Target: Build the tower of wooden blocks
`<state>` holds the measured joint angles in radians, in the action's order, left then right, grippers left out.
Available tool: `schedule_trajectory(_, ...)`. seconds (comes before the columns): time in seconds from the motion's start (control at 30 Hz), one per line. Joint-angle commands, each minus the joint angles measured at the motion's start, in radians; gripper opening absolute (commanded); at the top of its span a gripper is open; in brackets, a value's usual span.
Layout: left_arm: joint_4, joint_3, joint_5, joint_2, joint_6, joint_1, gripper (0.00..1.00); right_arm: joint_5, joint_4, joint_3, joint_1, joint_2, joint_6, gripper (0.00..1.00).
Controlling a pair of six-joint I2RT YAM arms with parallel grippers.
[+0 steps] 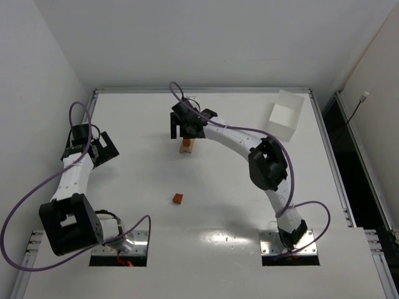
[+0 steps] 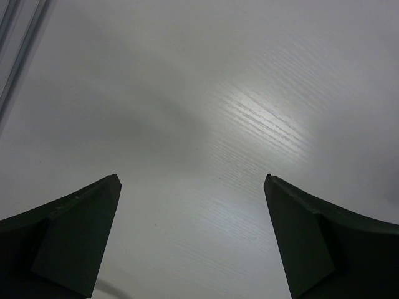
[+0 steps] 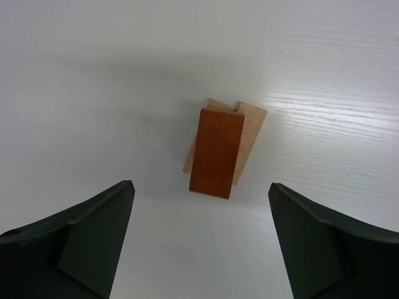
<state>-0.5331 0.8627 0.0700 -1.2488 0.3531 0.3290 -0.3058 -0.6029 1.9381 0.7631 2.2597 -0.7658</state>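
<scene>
Right wrist view looks down between the spread, empty right tool (image 3: 201, 187) onto the wood block tower (image 3: 217, 152), far-centre on the surface (image 1: 124, 218): a red-brown block skewed atop pale bars. Placement looks done; next, I'd judge, lift straight clear and fetch the loose block (image 1: 178, 198). The left tool (image 2: 192, 180) gapes empty.

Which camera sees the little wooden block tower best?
The right wrist view: it looks straight down on the small wooden block tower, its reddish-brown top block over pale tan pieces. The top external view shows it tiny. The left wrist view shows only white table.
</scene>
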Motion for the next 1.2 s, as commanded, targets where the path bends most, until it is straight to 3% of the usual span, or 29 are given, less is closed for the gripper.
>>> schedule_trajectory(0.0,0.021,-0.001,-0.007,0.037,0.009,0.008,1.00,-0.042,-0.021,-0.001,0.012,-0.167,0.088,0.88)
schedule_trajectory(0.1,0.021,-0.001,-0.016,0.061,0.009,0.008,1.00,-0.053,-0.068,-0.100,0.012,-0.241,0.152,0.95)
schedule_trajectory(0.13,0.021,-0.010,-0.016,0.074,0.009,0.008,1.00,-0.030,-0.045,-0.135,0.012,-0.309,0.236,0.99)
schedule_trajectory(0.3,-0.014,-0.001,-0.062,0.094,-0.055,0.008,1.00,0.131,0.080,-0.335,0.012,-0.509,0.661,0.99)
schedule_trajectory(0.47,-0.107,0.123,-0.260,0.074,-0.204,-0.057,1.00,0.220,0.025,-0.526,-0.034,-0.690,0.939,0.99)
schedule_trajectory(0.53,-0.155,0.124,-0.355,0.063,-0.280,-0.116,1.00,0.193,0.015,-0.597,-0.062,-0.782,0.973,0.96)
schedule_trajectory(0.57,-0.168,0.136,-0.419,0.063,-0.299,-0.148,1.00,0.135,0.032,-0.669,-0.100,-0.816,0.973,0.90)
schedule_trajectory(0.7,-0.252,0.211,-0.504,0.052,-0.405,-0.410,1.00,0.039,0.069,-0.810,-0.227,-0.957,0.999,0.83)
schedule_trajectory(0.8,-0.304,0.240,-0.539,0.061,-0.541,-0.523,0.86,0.039,0.069,-0.889,-0.278,-1.060,1.071,0.79)
schedule_trajectory(0.87,-0.350,0.251,-0.517,0.061,-0.620,-0.626,0.64,0.039,0.069,-0.918,-0.304,-1.101,1.071,0.79)
schedule_trajectory(0.97,-0.438,0.262,-0.470,0.052,-0.765,-0.740,0.45,0.086,0.045,-0.929,-0.323,-1.161,1.100,0.82)
schedule_trajectory(1.03,-0.490,0.253,-0.431,0.052,-0.859,-0.801,0.44,0.097,0.045,-0.939,-0.334,-1.184,1.112,0.86)
schedule_trajectory(1.07,-0.528,0.234,-0.385,0.086,-0.937,-0.867,0.44,0.097,0.045,-0.959,-0.359,-1.193,1.123,0.94)
schedule_trajectory(1.17,-0.538,0.187,-0.316,0.144,-1.028,-0.983,0.44,0.106,0.045,-0.959,-0.392,-1.206,1.123,0.96)
